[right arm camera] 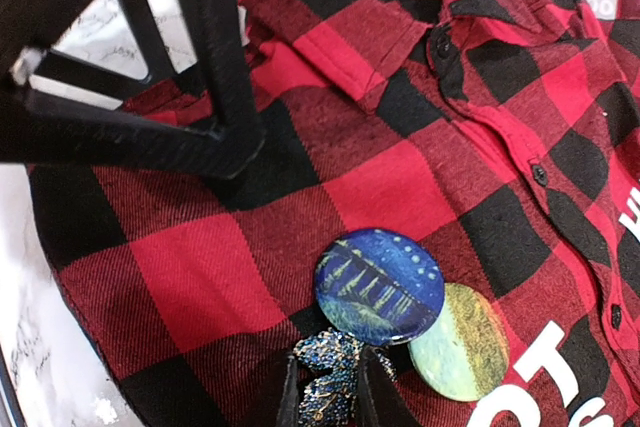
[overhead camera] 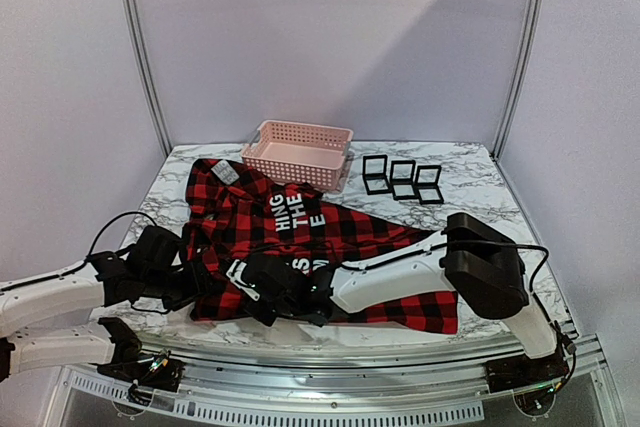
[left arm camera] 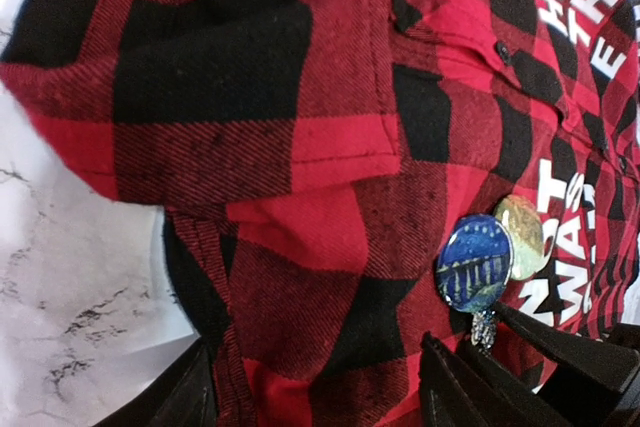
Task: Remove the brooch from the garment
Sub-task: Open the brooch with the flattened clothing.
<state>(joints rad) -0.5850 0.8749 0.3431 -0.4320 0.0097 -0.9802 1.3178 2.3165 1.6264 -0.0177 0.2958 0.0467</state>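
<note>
A red-and-black buffalo-plaid flannel shirt (overhead camera: pixel 385 237) lies spread across the white marble tabletop (overhead camera: pixel 470 169), and pinned to its front is a round blue badge (right arm camera: pixel 380 285) with a night-sky picture, which serves here as the marker for everything else. Touching the blue badge on its lower right edge, and partly tucked under it, is a round yellow-green badge (right arm camera: pixel 462 343). Directly below the blue badge's lower left edge, touching it, hangs the brooch (right arm camera: pixel 325 379), a small glittering blue-and-silver piece attached to the cloth. The right tool (right arm camera: pixel 327 392) comes in from below the blue badge with its two fingers drawn in close on either side of the brooch, closing on it. The left tool (left arm camera: pixel 315 372) sits on the opposite side of the blue badge, well apart from it, with its fingers spread wide and only plaid cloth between them; in the right wrist view its black tip appears to rest on the fabric. White block lettering (overhead camera: pixel 300 212) runs across the shirt beyond the blue badge on the yellow-green badge's side. Far from the blue badge, past the shirt's collar at the back of the tabletop, stands a pink perforated basket (overhead camera: pixel 300 163), with a cluster of small black square frames (overhead camera: pixel 403 180) just beside it
</note>
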